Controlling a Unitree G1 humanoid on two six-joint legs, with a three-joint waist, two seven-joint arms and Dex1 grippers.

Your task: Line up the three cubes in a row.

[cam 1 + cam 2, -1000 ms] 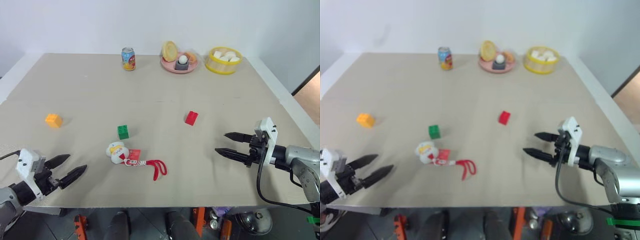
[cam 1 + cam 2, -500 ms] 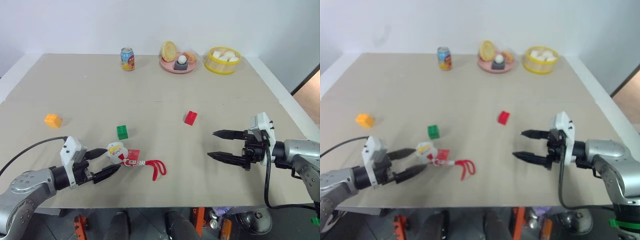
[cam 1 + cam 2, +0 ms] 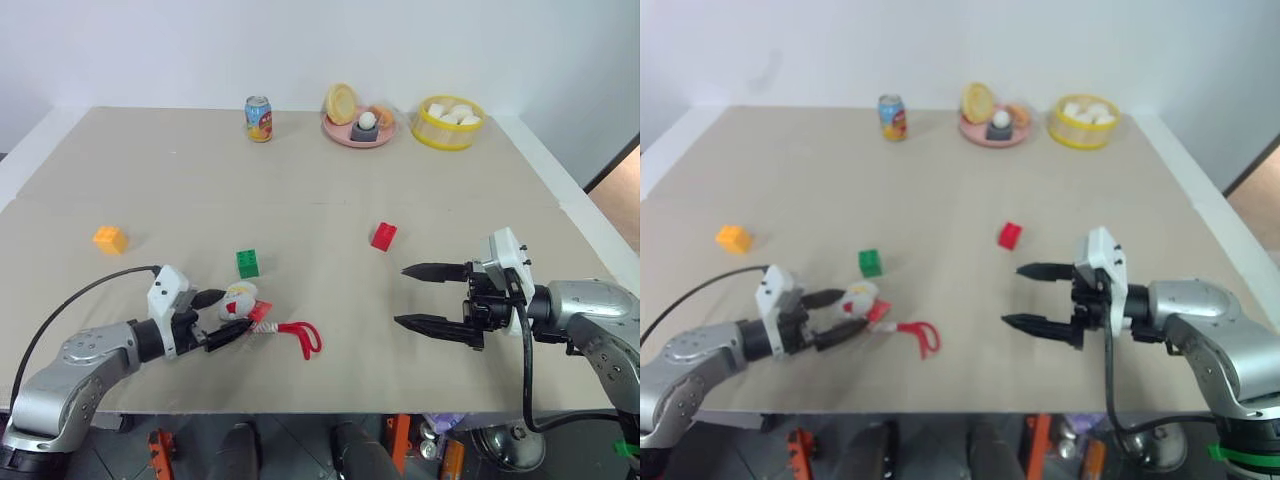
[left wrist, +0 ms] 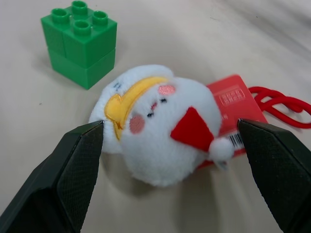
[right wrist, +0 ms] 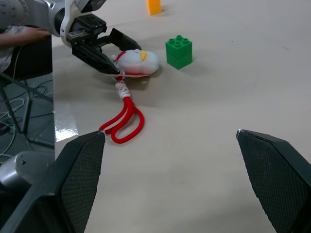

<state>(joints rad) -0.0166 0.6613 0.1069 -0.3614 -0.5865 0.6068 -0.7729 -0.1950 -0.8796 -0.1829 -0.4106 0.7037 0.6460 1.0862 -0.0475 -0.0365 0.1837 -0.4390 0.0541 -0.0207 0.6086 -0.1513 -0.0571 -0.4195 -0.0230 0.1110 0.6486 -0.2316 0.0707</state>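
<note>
Three cubes lie apart on the tan table: orange-yellow (image 3: 110,239) at the left, green (image 3: 248,263) nearer the middle, red (image 3: 383,236) right of centre. My left gripper (image 3: 237,311) is open just in front of the green cube (image 4: 80,43). Its two fingers (image 4: 73,174) stand either side of a white-and-red plush toy (image 4: 160,124), which they do not squeeze. My right gripper (image 3: 400,295) is open and empty, hovering right of and nearer than the red cube, pointing left across the table.
The plush's red strap (image 3: 300,338) trails to the right near the front edge. A soda can (image 3: 259,118), a pink plate (image 3: 339,132) of food and a yellow bowl (image 3: 447,135) stand along the far edge.
My left gripper has swung in from the front-left corner until its fingers flank the plush. My right gripper has moved left and risen a little. Both stayed open.
</note>
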